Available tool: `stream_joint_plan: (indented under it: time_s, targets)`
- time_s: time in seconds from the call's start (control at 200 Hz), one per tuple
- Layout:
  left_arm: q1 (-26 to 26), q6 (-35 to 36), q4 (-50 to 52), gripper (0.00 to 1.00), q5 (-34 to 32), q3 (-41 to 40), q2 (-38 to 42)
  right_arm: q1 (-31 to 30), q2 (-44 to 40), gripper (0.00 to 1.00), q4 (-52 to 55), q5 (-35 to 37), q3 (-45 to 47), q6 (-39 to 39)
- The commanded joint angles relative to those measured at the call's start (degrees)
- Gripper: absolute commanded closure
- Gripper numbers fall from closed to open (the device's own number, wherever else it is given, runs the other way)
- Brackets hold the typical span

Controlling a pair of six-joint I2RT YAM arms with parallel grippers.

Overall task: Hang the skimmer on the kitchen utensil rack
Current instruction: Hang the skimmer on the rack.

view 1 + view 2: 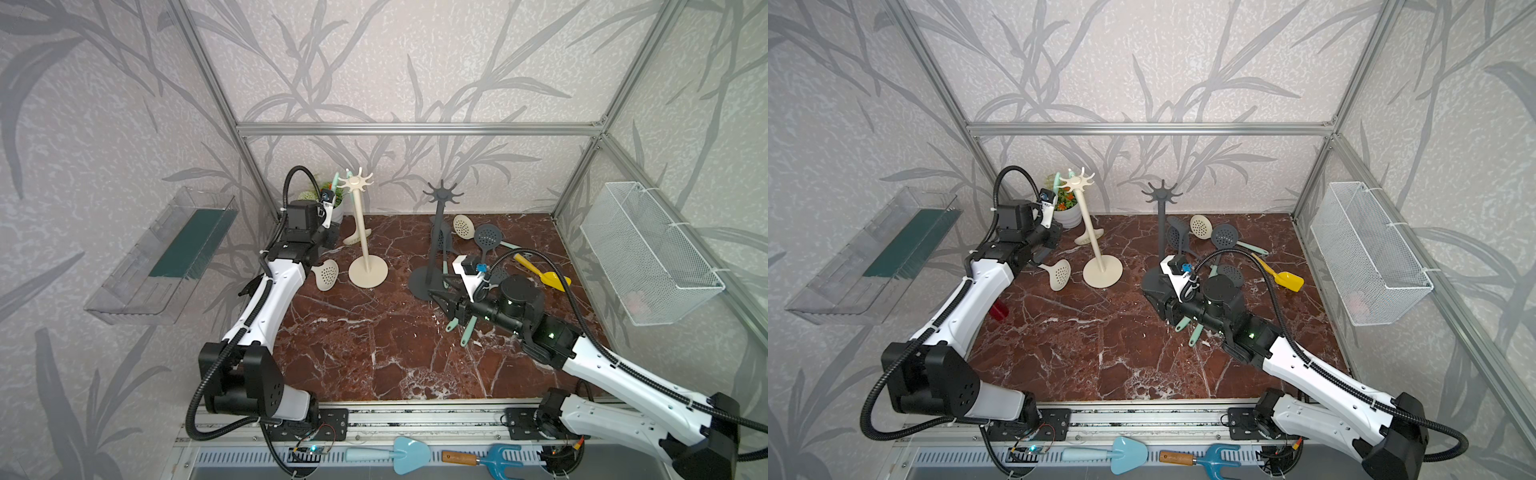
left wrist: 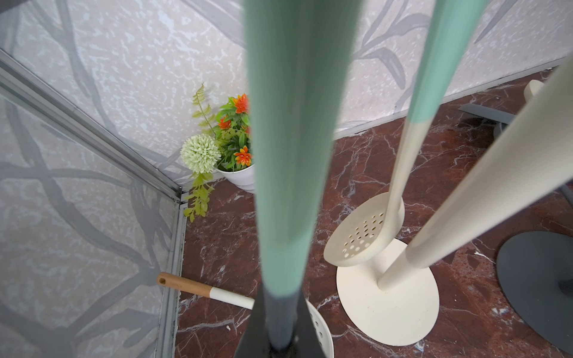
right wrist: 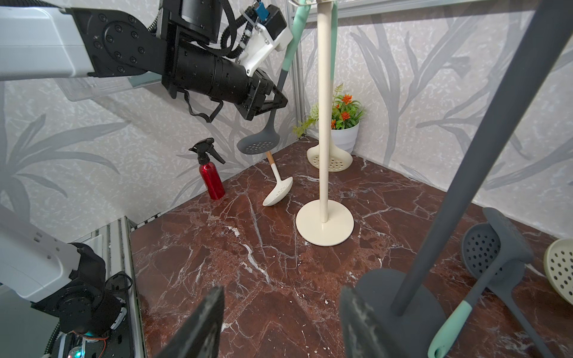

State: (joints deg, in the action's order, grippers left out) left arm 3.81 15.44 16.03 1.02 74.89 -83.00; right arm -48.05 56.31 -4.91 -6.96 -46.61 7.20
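Skimmer is squeezed tight in the left gripper by the cream rack; right gripper is spread, holding nothing.

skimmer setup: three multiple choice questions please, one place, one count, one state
1. Where does the red spray bottle stand? A in the wire basket; B on the clear shelf; C on the marble table by the wall on the robot's left.
2. How many utensil racks stand on the table? A one; B two; C three.
3. What state is the left gripper in? A shut on the grey skimmer; B open, empty; C shut on the yellow scoop.
Answers: C, the right wrist view shows it at the wall's foot; B, a cream rack and a grey rack; A, its jaws clamp the skimmer's shaft.
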Motion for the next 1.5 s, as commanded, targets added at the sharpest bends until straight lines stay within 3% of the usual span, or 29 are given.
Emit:
stream_joint_plan:
  time_s: [0.0,0.415,0.665,0.715,0.895,0.96,1.0,1.265,1.5]
  targets:
    - [0.6,1.8,-0.5,1.0,-3.2,-0.1,0.2,-0.2,-0.3,0.4,-1.7,0.0,0.5,-0.2]
    - [4.3,6.9,-1.7,1.0,-11.1,-2.1,-0.9,-0.2,-0.1,0.4,-1.9,0.1,0.6,0.0]
    - [4.5,4.6,0.4,1.0,-9.5,-2.5,-1.0,-0.2,-0.2,0.4,-1.5,0.3,0.6,0.1]
    - [4.5,3.6,1.3,0.92,-8.6,-2.2,-1.0,-0.2,-0.2,0.39,-1.4,0.3,0.6,0.1]
    - [4.5,-2.8,6.1,0.68,-5.4,-1.6,0.9,-0.2,0.2,0.36,-1.0,0.8,0.6,-0.3]
    - [4.4,-6.1,7.5,0.5,-3.8,-2.4,2.4,-0.2,0.3,0.35,-0.7,1.2,0.7,-0.6]
    - [4.5,-8.5,8.7,0.44,-2.9,-2.9,3.4,-0.2,0.3,0.35,-0.6,1.5,0.9,-0.8]
    - [4.4,-26.6,16.1,0.4,0.9,-9.5,11.3,-0.2,0.1,0.34,-0.3,3.4,3.6,-0.2]
    - [4.4,-40.4,19.2,0.43,-6.9,-18.0,17.2,-0.2,-0.8,0.34,-1.0,3.6,7.0,1.8]
